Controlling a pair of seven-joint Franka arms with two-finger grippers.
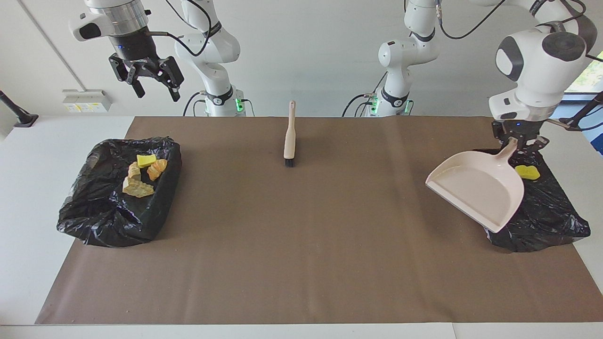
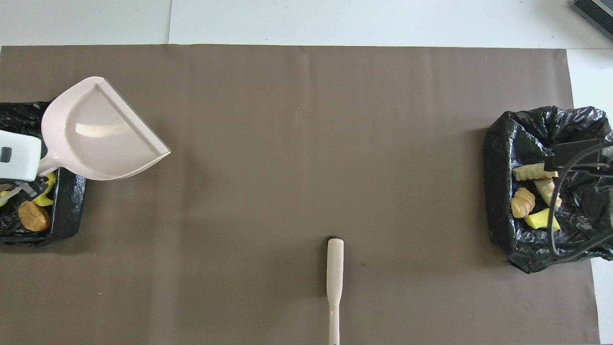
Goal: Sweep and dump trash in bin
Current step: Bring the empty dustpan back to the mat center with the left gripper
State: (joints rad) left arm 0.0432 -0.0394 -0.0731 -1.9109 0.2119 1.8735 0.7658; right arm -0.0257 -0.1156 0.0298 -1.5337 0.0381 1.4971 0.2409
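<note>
My left gripper point(image 1: 516, 142) is shut on the handle of the pink dustpan point(image 1: 476, 188), which hangs empty and tilted over the mat-side rim of the black-bagged bin point(image 1: 546, 221) at the left arm's end. Trash lies in that bin: two yellow sponge bits point(image 1: 526, 172) and a brown chunk point(image 2: 33, 216). The bin point(image 1: 108, 212) at the right arm's end holds a yellow bit point(image 1: 146, 160), an orange chunk point(image 1: 157, 168) and beige chunks point(image 1: 136, 187). My right gripper point(image 1: 158, 93) is open and empty, raised high near that bin.
The brush point(image 1: 289, 136) lies on the brown mat point(image 1: 301, 245) midway between the bins, near the robots, bristles pointing away from them. White table point(image 1: 28, 155) borders the mat on every side but the robots'.
</note>
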